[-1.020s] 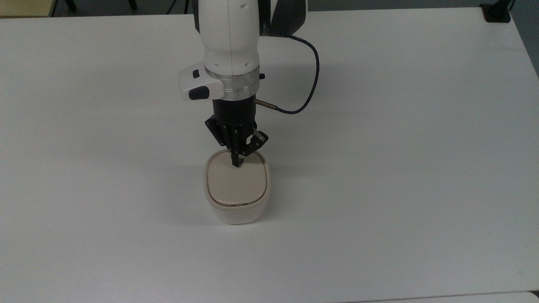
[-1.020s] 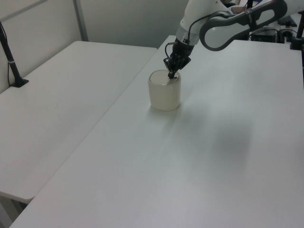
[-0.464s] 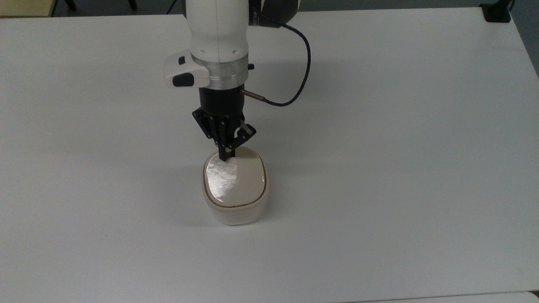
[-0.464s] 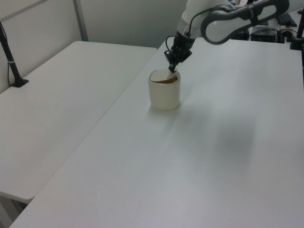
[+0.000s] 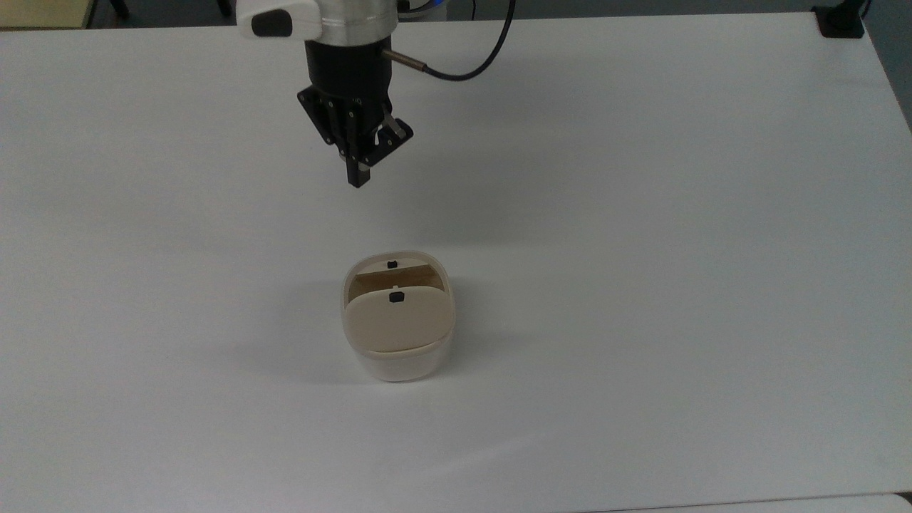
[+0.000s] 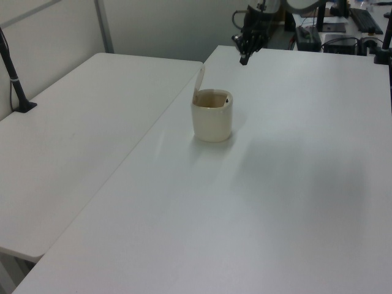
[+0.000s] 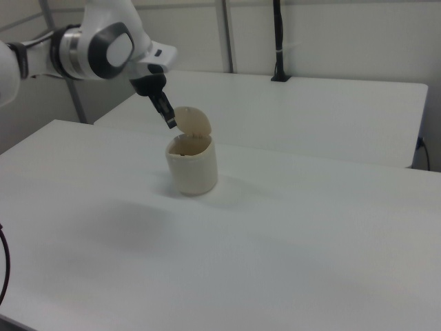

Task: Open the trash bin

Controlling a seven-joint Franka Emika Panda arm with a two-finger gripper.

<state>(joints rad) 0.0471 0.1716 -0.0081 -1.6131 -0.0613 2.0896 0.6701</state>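
Here the hand hangs in the air above the white counter, its two black fingers pressed together with nothing between them. The trash bin stands on the counter well clear of the hand, below it in the top view and lower and to the left view's left of it. In the right view the hand appears just beside the raised lid, on the right view's left of it, with the bin body beneath. The lid stands up from the side of the rim farthest from the hand, tilted back nearly upright, and its small black button faces the top view's camera. The bin's mouth is uncovered, showing a brownish inner wall on the side nearer the hand. A dark cable loops off the wrist behind the hand.
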